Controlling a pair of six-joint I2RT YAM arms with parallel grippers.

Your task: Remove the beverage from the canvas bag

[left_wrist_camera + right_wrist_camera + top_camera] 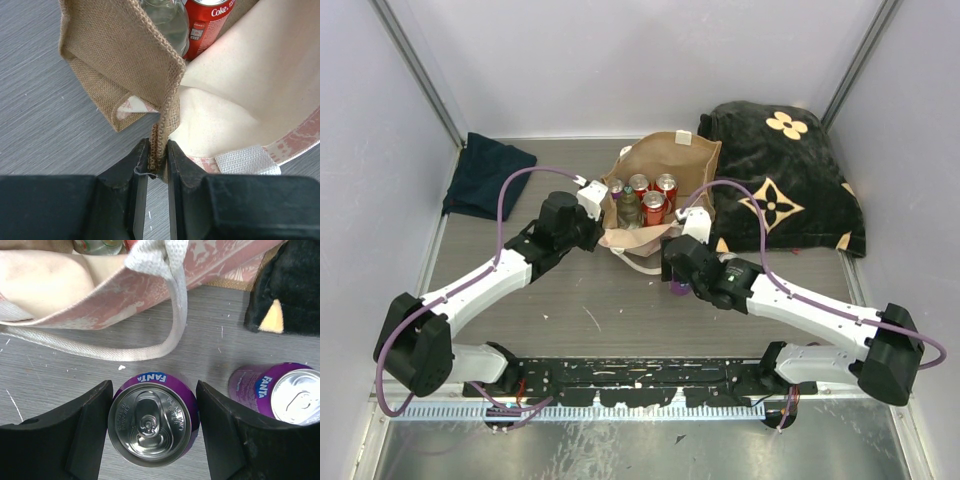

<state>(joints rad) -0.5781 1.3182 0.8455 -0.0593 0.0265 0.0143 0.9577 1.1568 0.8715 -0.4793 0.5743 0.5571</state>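
Right wrist view: right gripper holds the upright purple aluminium Fanta can above the grey table at 6 o'clock from the tan canvas bag, whose rim left gripper clamps.

We see the canvas bag in tan-brown weave, its lower panel pinkish with a pale print, its handles cream. Beside the bag, the Fanta can and a second Fanta can are purple with silver tops. Inside it, a Coke can is red. The blanket next to the bag is black with tan flowers.
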